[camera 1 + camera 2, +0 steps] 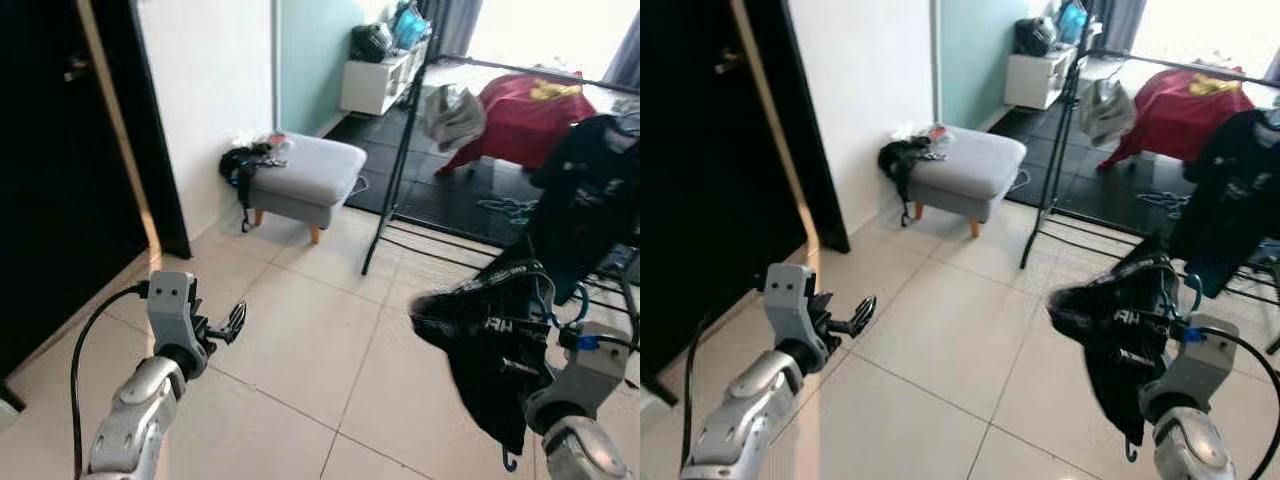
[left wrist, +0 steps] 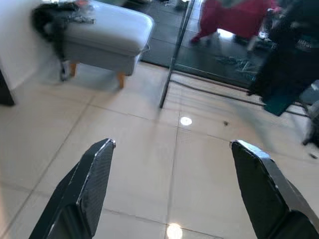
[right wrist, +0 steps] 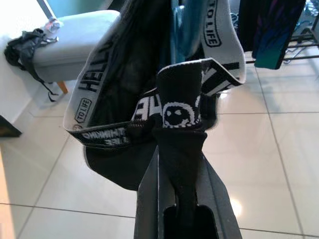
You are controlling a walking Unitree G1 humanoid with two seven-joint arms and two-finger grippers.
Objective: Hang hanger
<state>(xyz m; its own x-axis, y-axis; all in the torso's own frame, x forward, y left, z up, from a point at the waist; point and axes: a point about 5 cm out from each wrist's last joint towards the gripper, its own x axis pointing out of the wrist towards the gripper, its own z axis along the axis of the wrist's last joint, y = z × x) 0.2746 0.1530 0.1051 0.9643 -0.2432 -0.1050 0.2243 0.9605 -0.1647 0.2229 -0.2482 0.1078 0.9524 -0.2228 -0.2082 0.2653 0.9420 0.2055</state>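
A black garment with a lettered white-and-black waistband [image 3: 149,107] is gripped by the right claw [image 3: 179,149], whose two black fingers are closed tightly on a fold of the band. In the head views the garment [image 1: 490,345] is seen held up in front of the robot's right side, above the pale tiled floor [image 1: 300,350]. A blue plastic hanger [image 1: 545,300] is threaded through the garment, and its hook [image 1: 509,462] dangles below the cloth, near the right arm.

The left claw [image 2: 172,184] is held out over the floor at the robot's left, its fingers spread wide apart with nothing between them.

Ahead and to the right, a dark metal clothes rack [image 1: 395,170] is seen standing on the tiles, with dark clothes [image 1: 590,190] hung at its right end, near the held garment. A red garment [image 1: 520,110] and a grey one [image 1: 452,115] are draped further back. A grey footstool [image 1: 305,175] on wooden legs is placed against the white wall, with a black bag [image 1: 240,165] slumped at its left edge. A dark doorway [image 1: 60,170] is seen at the far left.
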